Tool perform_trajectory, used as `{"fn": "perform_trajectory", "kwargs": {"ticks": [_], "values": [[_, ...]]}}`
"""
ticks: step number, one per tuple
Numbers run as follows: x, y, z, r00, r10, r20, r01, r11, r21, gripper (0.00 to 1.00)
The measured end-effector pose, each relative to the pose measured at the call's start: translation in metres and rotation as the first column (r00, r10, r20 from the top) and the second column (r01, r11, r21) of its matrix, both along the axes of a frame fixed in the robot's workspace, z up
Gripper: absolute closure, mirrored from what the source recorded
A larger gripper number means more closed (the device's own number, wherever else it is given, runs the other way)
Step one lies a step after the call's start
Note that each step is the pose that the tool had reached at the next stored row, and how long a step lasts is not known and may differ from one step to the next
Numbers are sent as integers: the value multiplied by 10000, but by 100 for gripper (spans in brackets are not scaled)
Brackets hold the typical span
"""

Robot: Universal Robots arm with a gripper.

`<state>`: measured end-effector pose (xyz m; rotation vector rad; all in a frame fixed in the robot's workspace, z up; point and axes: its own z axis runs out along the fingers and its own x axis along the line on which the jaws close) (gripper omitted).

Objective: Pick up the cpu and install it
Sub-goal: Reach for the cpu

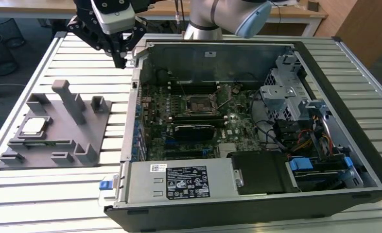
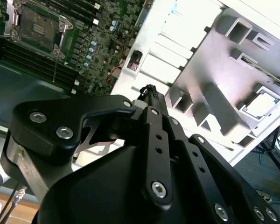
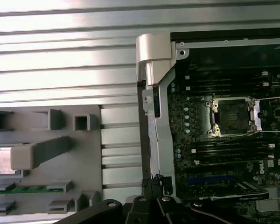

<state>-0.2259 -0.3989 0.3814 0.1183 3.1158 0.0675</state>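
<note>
The cpu (image 1: 34,126), a small silvery square with a pale rim, lies flat in a pocket of the grey fixture tray (image 1: 80,141) at the exterior view's left. It also shows in both wrist views (image 2: 261,103) (image 3: 3,160). The motherboard's open socket (image 1: 198,103) (image 3: 233,116) (image 2: 37,28) sits in the middle of the opened computer case (image 1: 295,48). My gripper (image 1: 121,63) (image 2: 149,91) (image 3: 151,179) hangs shut and holding nothing above the slatted table, between the tray and the case's back corner, well above and beyond the cpu.
A tall grey post stands up from the fixture tray near the cpu. The case wall (image 1: 134,97) rises between tray and motherboard. Inside the case are a drive cage (image 1: 288,87), cables (image 1: 295,136) and a power supply (image 1: 178,182).
</note>
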Motion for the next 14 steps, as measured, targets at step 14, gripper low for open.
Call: {"fn": "perform_trajectory", "kwargs": {"ticks": [14], "values": [[-86, 0, -15, 10000, 0, -9, 0, 10000, 0, 89]]}}
